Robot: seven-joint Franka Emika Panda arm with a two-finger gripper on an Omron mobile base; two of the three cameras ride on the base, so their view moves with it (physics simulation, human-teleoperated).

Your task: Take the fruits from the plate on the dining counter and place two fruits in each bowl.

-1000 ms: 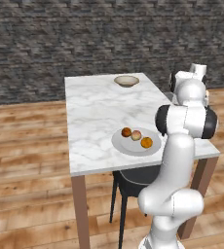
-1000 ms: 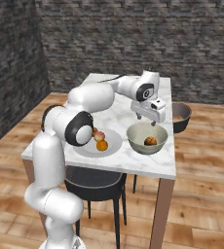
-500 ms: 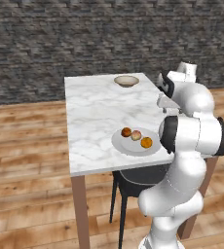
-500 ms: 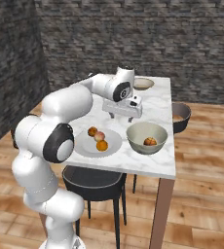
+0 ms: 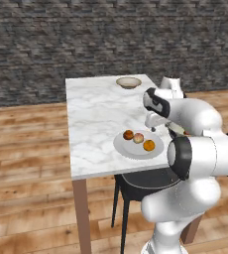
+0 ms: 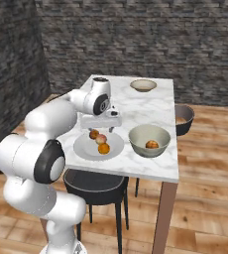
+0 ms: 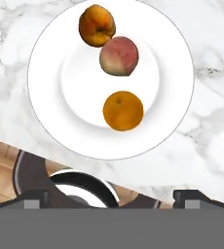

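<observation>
Three fruits lie on the plate (image 7: 46, 97): a reddish-brown one (image 7: 97, 25), a pale peach one (image 7: 119, 56) and an orange one (image 7: 123, 110). On the dining counter (image 5: 96, 114) the plate (image 5: 131, 149) sits near the front edge, holding the same fruits (image 5: 138, 138). My gripper (image 6: 100, 130) hovers just above the plate (image 6: 86, 149), open, with nothing between its fingers (image 7: 33, 197). A fourth fruit (image 6: 151, 144) rests in the near bowl (image 6: 149, 133), right of the plate. The far bowl (image 6: 143, 85) stands at the counter's back edge (image 5: 129, 82).
A dark round chair (image 6: 93, 181) is tucked under the counter's front edge, below the plate. Another dark chair (image 6: 184, 119) stands at the counter's right side. A stone wall runs behind, and wooden floor surrounds the counter.
My arm has swung left from above the near bowl to above the plate. The fruit in that bowl and the three on the plate have not moved.
</observation>
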